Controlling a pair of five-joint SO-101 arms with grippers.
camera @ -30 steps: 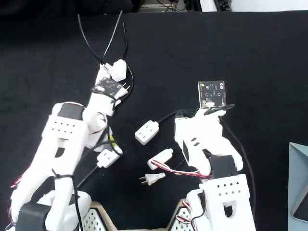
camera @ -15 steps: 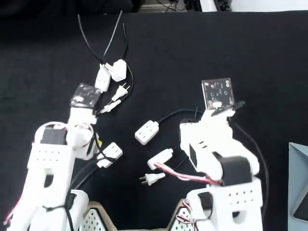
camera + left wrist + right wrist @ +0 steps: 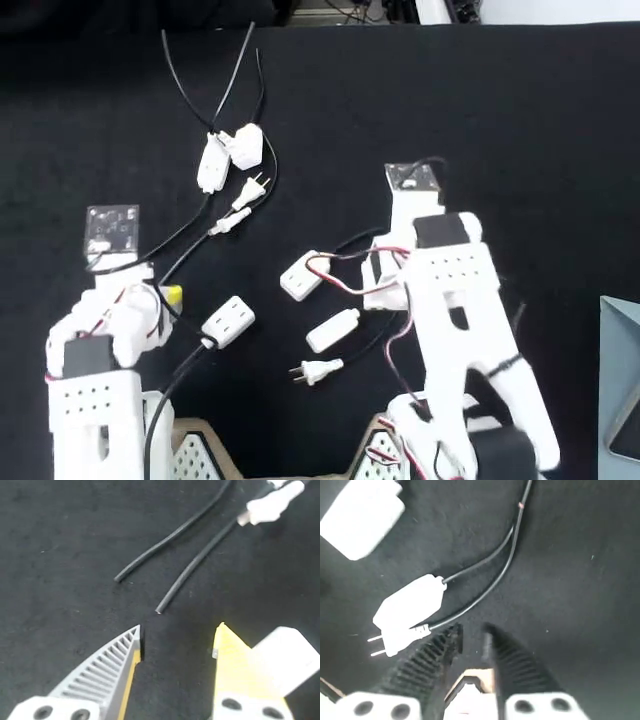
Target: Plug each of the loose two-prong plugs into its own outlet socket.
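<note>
high view, left arm (image 3: 100, 330): a second ago it was stretched out to the far pair. it is now folded back at the near left, well apart from it.
high view, far pair (image 3: 230, 155): two white bodies lie touching among the far cables, unmoved. i cannot tell if the prongs are fully home.
high view, right arm (image 3: 450, 280): it was already reaching in at the middle and has now shifted a little toward the near side, near the middle socket (image 3: 305, 275).
high view, loose plugs: the front plug (image 3: 318, 371) lies by the near edge. a white connector (image 3: 333, 328) sits just beyond it. the far plug (image 3: 252, 188) is near the far pair. none of them touches a socket.
high view, near socket (image 3: 228, 320): unfilled, just beside the left arm.
left wrist view, left gripper (image 3: 180, 630): fingers spread wide with nothing between them. bare cable ends (image 3: 160, 611) lie ahead.
right wrist view, right gripper (image 3: 471, 628): fingers almost together, gripping nothing. a two-prong plug (image 3: 407, 612) lies just beside the tips.
meaning: the left arm's turn looks finished and the work seems to pass to the right arm. several plugs remain to be seated.
</note>
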